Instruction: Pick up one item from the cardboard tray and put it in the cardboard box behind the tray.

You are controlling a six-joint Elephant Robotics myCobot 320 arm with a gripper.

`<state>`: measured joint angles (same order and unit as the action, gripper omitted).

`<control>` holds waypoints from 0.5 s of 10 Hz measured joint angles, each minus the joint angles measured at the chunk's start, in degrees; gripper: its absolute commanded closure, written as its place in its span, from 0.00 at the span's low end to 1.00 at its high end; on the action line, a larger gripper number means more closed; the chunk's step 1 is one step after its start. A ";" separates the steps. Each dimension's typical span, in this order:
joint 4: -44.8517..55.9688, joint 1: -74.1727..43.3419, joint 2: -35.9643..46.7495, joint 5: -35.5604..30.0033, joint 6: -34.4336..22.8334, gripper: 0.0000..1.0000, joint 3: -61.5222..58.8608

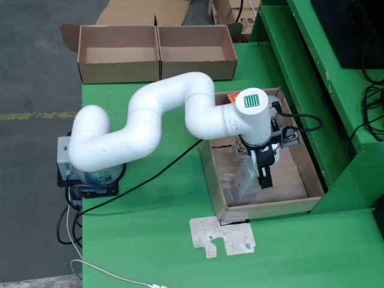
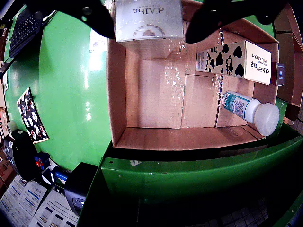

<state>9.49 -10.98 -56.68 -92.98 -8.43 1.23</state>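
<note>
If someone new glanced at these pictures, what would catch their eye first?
In the view from above, the white arm snakes across the green table, its gripper down in the cardboard tray. In the view that rides on the gripper, a white d'Alba box sits between the fingers, with a cow-patterned hand cream box and a white-capped bottle in the tray's corner.

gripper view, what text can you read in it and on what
"d'alba", upside down, on the white box between the gripper fingers.
"HAND CREAM" on the cow-print box.
Teal bottle label: too small to read.
Small print on both boxes: blurred.
</note>
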 measured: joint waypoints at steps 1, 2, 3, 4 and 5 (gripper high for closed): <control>0.00 0.00 0.00 0.00 0.00 1.00 0.00; 0.00 0.00 0.00 0.00 0.00 1.00 0.00; -0.09 0.00 0.00 -0.09 0.00 1.00 0.00; -0.09 0.00 0.00 -0.09 0.00 1.00 0.00; -0.18 0.00 0.00 -0.09 0.00 1.00 0.00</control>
<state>9.31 -10.98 -56.68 -93.07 -8.43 1.23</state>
